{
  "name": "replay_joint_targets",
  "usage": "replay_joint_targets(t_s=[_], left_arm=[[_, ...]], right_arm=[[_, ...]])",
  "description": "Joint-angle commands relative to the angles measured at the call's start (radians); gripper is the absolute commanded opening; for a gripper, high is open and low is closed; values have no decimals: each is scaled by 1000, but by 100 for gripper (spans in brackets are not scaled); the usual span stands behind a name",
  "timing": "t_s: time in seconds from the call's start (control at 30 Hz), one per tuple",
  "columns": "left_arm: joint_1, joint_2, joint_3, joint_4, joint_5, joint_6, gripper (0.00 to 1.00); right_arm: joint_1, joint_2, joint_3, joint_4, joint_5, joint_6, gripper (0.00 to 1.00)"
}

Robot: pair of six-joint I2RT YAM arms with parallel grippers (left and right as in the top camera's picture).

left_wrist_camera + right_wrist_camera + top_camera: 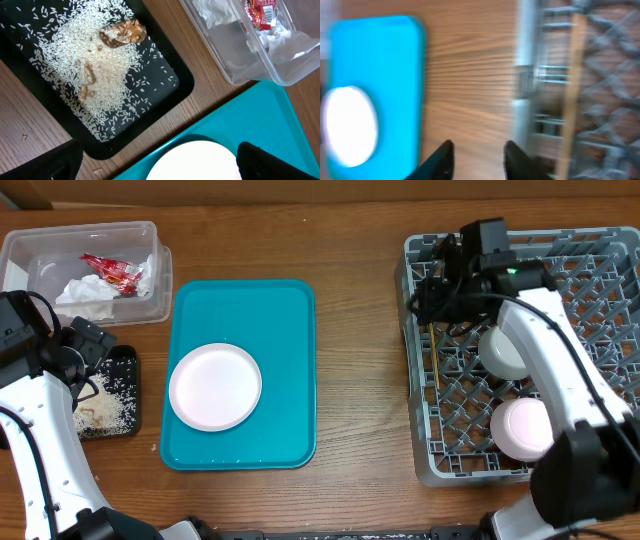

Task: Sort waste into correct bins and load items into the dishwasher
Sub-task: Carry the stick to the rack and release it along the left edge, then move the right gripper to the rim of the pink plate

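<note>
Pale pink plate (215,386) lies on your teal tray (285,315), just right of the left claw (97,352) (jaws wide apart, empty). Your right claw (477,160), slightly parted, is farther, over the dish rack (420,395).

Below me lay a brown wooden table (360,380) with a fine grain running across it. On its left-centre sat a large teal plastic serving tray (240,310), rectangular, with rounded corners and a low raised rim, its long side running away from me. From my left wrist I saw only one corner of the tray (260,120), coming in from the lower right over the wood (30,135). From my right wrist the tray (375,50) was blurred, at the left, with bare table (470,75) beside it.
</note>
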Motion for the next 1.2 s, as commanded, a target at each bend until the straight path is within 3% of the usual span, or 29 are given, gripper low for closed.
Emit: replay_joint_targets(t_s=[0.0, 0.03, 0.37, 0.6, 0.7, 0.97, 1.17], left_arm=[[0, 2, 8, 1, 4, -10, 100], [0, 2, 8, 1, 4, -10, 100], [0, 2, 8, 1, 4, -10, 100], [0, 2, 8, 1, 4, -10, 100], [0, 2, 8, 1, 4, -10, 100], [0, 2, 8, 1, 4, -9, 100], [0, 2, 8, 1, 4, -10, 100]], right_arm=[[82, -105, 2, 8, -261, 6, 74], [116, -108, 2, 16, -296, 6, 100], [488, 8, 1, 282, -304, 52, 100], [673, 179, 1, 378, 140, 596, 100], [723, 233, 1, 382, 200, 670, 100], [795, 330, 1, 389, 264, 799, 87], [807, 397, 1, 388, 283, 819, 84]])
